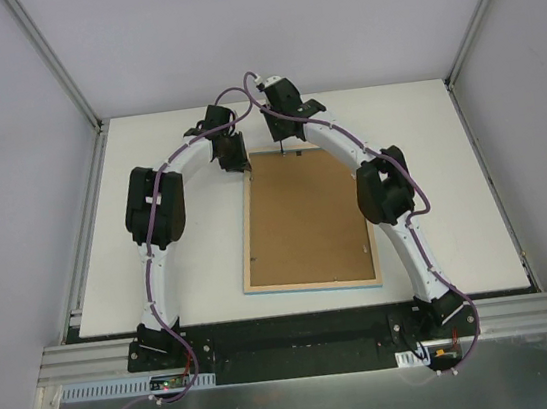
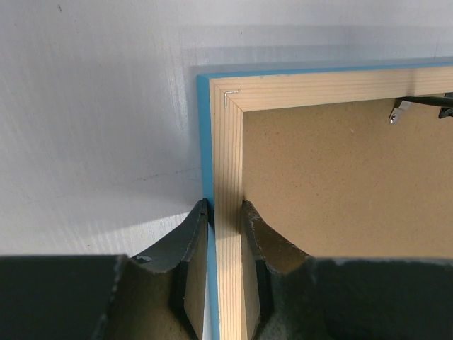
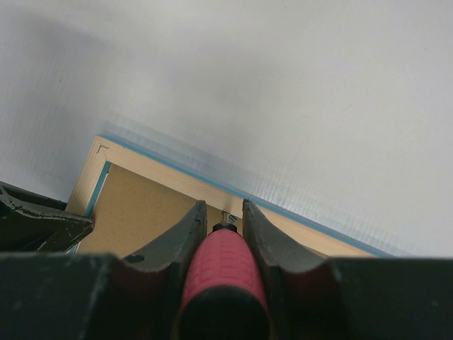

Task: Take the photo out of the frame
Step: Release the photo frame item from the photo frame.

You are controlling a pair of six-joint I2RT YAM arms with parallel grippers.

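While your left gripper (image 2: 225,212) pinches one rail of the thin light-blue, pale-wood-backed frame (image 2: 230,142), swing aside the small metal tab (image 2: 396,113) just ahead of the red-handled tool (image 3: 223,265) clamped in your right gripper (image 3: 221,212). The photo lies hidden below both grippers, under the brown backing board (image 2: 340,184).

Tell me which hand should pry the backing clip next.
Right hand: it holds a red tool right by a clip on the frame. Left hand is clamping the frame's rim, steadying it.
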